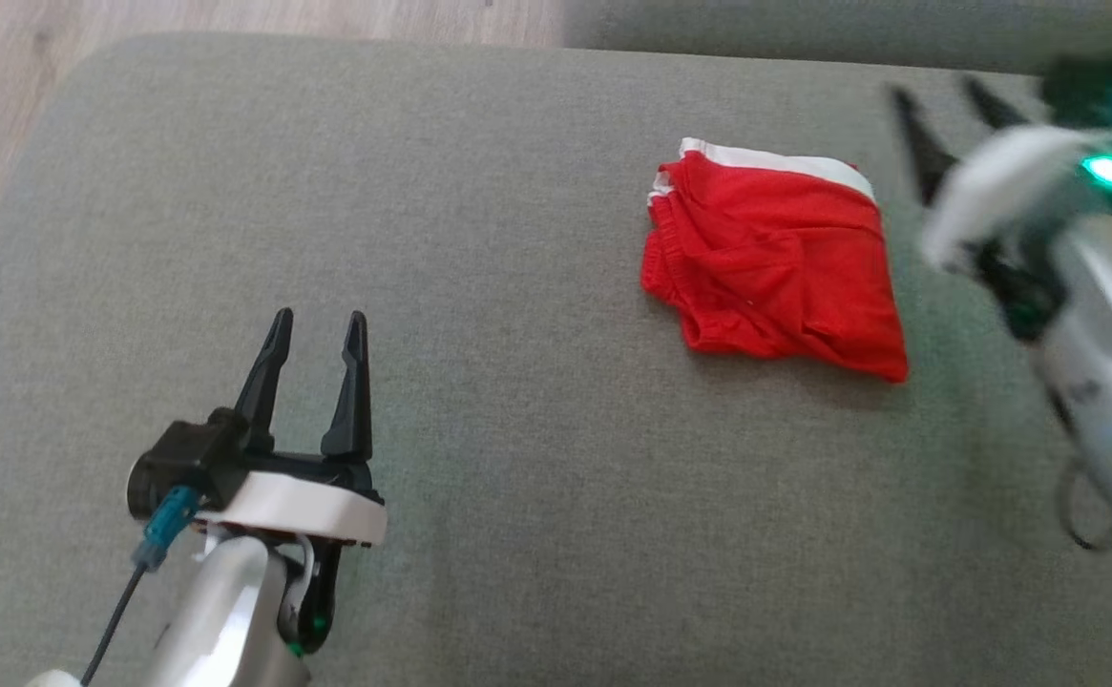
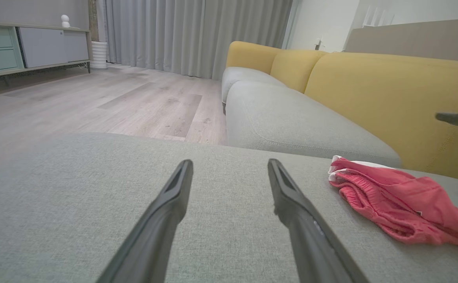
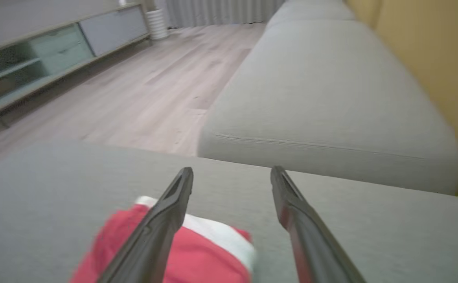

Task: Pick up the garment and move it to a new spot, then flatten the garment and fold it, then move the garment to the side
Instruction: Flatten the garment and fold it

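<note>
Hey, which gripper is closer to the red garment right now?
Right. The right gripper hovers just off the red garment's right edge, while the left gripper is well away on its left, over bare cushion.

A grey cushion (image 1: 479, 286) adjoins a yellow-backed sofa (image 2: 386, 90); wooden floor (image 2: 95, 102), curtains (image 2: 197, 35), sideboard (image 2: 36, 47) beyond.

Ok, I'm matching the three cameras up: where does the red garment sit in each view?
Head view: garment right of centre.
Left wrist view: garment at the lower right.
Right wrist view: garment at the bottom edge, left of centre.
Shared landmark: the neighbouring grey seat cushion, lying beyond the garment in every view.
</note>
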